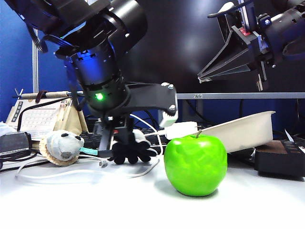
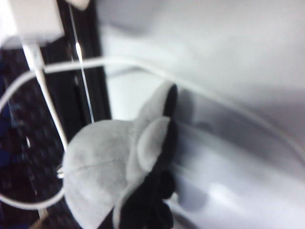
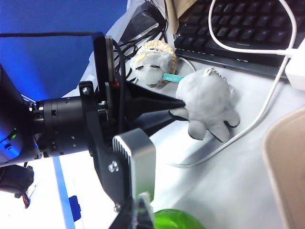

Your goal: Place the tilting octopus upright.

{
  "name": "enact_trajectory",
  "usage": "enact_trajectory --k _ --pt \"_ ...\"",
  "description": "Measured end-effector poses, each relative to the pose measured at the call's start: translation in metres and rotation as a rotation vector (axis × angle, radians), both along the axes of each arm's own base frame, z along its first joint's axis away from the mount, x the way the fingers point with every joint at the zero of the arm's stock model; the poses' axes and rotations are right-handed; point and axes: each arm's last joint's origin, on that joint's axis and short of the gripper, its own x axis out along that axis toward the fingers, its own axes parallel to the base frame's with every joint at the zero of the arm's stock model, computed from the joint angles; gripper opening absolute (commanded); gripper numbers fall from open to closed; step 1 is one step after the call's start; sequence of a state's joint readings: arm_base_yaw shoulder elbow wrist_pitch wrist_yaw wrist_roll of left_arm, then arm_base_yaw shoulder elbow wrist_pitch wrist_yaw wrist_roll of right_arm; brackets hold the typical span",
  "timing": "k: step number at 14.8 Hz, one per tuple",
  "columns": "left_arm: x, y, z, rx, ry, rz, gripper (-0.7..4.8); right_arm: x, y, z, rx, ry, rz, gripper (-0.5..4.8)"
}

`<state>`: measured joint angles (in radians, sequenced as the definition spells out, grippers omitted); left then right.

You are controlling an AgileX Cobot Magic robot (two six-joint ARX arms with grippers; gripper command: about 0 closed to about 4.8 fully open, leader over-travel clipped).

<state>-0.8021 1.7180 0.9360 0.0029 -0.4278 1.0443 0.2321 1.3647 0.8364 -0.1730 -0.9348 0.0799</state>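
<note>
One octopus (image 1: 135,149) on the exterior view, low on the white table (image 1: 95,200) behind one green apple (image 1: 195,164), black tentacle undersides facing us, so it looks tipped. The left gripper (image 1: 119,143) is right down on it; the right gripper (image 1: 224,64) hangs high on the right, well clear, jaws drawn to a narrow wedge and empty.

Left wrist view: grey dome (image 2: 102,167) sits low, left of centre, white cable (image 2: 43,90) looping round it; no fingers in sight.

Right wrist view: the left gripper's black fingertips (image 3: 174,104) touch the octopus's head. Gripping or letting go? I can't tell. One plush animal head (image 3: 153,64) sits beyond. I'd judge we're mid-righting; next, settle it tentacles-down, then back off cleanly.
</note>
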Motion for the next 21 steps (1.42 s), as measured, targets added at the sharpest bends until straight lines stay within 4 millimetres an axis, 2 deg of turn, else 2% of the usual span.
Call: enact_trajectory --k 3,5,9,15,17,21 --pt "-0.003 0.004 -0.004 0.034 0.028 0.052 0.66 0.0 0.0 0.0 0.0 0.0 0.0 -0.01" --pt "-0.007 0.001 -0.005 0.01 0.043 0.081 1.3 0.0 0.0 0.0 0.0 0.0 0.0 -0.01" --pt "-0.022 -0.012 -0.005 0.028 0.026 0.045 1.3 0.0 0.0 0.0 0.0 0.0 0.0 -0.01" --pt "-0.024 -0.011 0.0 0.081 -0.053 0.12 1.3 -0.001 0.0 -0.001 -0.002 0.012 0.001 -0.01" --pt "-0.032 -0.015 0.008 0.055 -0.067 0.099 1.29 -0.001 0.0 -0.001 -0.002 0.012 0.001 -0.01" --pt "-0.038 -0.015 0.005 0.054 -0.034 0.129 1.3 -0.001 0.0 -0.001 -0.002 0.012 0.001 -0.01"
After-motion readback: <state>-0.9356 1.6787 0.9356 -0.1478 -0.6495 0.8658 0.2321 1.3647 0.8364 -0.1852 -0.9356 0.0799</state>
